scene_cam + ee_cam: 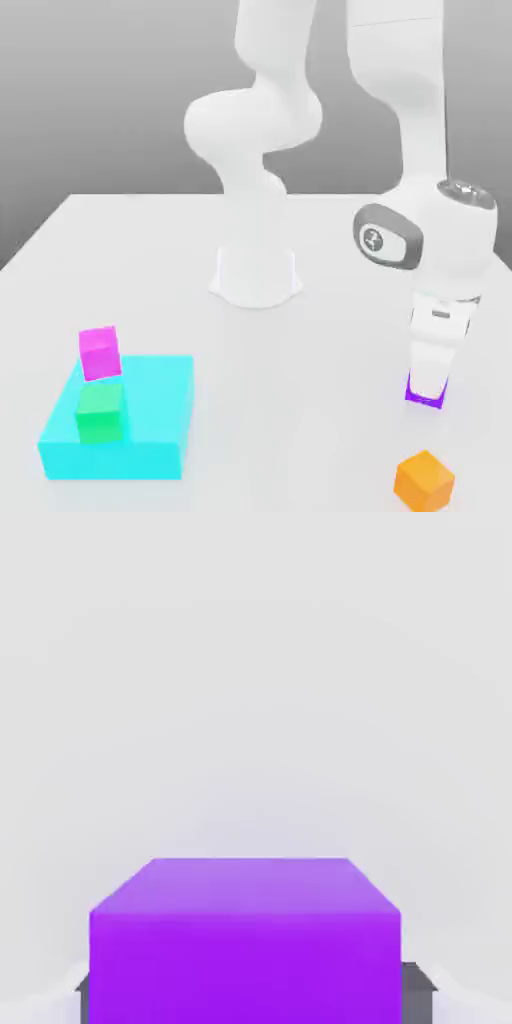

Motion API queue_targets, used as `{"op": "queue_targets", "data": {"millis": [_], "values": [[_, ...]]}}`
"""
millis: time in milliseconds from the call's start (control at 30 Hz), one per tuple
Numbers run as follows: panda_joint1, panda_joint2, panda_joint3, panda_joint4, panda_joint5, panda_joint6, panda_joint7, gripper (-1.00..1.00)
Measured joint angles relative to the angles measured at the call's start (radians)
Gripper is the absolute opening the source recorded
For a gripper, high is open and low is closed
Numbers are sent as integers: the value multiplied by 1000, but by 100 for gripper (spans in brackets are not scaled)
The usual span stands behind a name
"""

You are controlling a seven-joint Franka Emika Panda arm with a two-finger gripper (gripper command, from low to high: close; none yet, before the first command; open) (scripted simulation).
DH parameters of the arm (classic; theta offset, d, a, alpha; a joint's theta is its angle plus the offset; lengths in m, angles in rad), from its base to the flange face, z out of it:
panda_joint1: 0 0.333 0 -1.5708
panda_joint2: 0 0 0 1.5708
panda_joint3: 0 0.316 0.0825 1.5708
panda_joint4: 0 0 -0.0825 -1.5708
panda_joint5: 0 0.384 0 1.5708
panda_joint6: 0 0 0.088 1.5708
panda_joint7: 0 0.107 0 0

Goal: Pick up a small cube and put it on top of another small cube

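On the white table [150,250], toward the exterior view's right, my gripper [428,392] stands upright over a purple cube [424,398], fingers set down either side of it; whether they are pressing it I cannot tell. An orange cube [424,481] sits near it. Well apart, a magenta cube [100,353] rests behind a green cube [100,414] on a cyan block [150,420].

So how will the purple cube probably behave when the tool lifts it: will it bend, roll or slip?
The purple cube looks like a solid block with sharp, straight edges, so it is probably stiff and will not bend. Its flat faces suggest it would slide or sit still, not roll. The tool stands over it on the table; its smooth surface might be a little slippery.
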Motion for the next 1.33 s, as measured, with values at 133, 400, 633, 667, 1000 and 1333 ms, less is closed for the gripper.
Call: {"op": "queue_targets", "data": {"millis": [133, 400, 633, 667, 1000, 1333], "values": [[-20, -57, 26, -11, 24, -46, -20, -100], [-162, -258, 13, -5, 135, -245, -223, -100], [-391, -313, -103, 83, 136, -378, -506, -100], [-422, -320, -123, 96, 137, -397, -547, -100], [-749, -365, -309, 221, 142, -580, -955, -100], [-754, -218, -313, 203, 207, -422, -1039, 100]]}}
